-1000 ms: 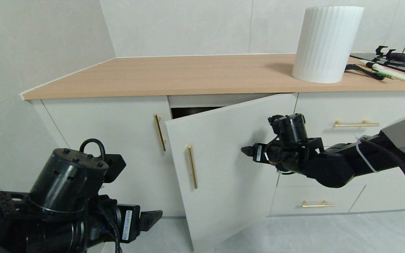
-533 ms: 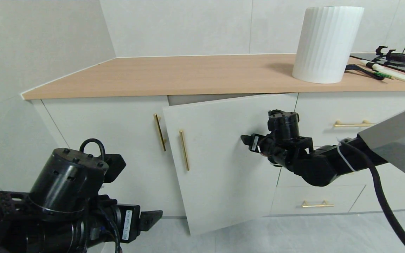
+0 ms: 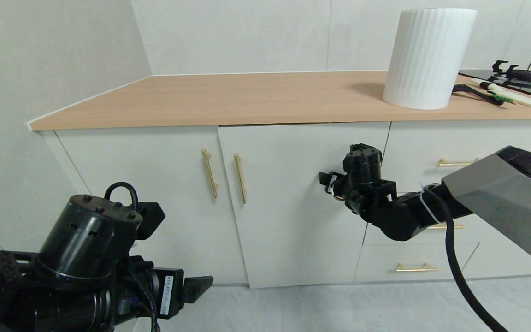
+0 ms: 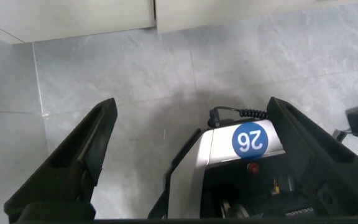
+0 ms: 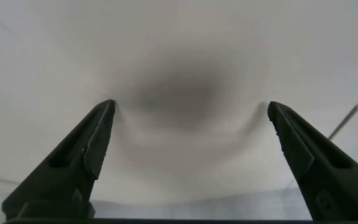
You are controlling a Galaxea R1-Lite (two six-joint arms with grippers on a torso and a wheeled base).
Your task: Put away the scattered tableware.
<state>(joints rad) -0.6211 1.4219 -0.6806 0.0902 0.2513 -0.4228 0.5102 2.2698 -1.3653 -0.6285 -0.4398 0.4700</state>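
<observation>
- Has pushed door (image 3: 293, 203) from ajar to nearly closed.
- Keeps right pincer (image 5: 191, 104) spread, tips at door.
- Holds left pincer (image 4: 191, 102) spread over floor (image 4: 135, 74), unmoved.
- Leaves tableware (image 3: 510, 94) on tabletop (image 3: 247, 99) by stove (image 3: 523, 74).

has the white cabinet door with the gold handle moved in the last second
Yes. The white cabinet door swung nearly shut, now almost flush under the wooden countertop, right gripper against its face.

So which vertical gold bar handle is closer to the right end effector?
The gold handle on the middle white cabinet door; the other handle is farther left.
</observation>
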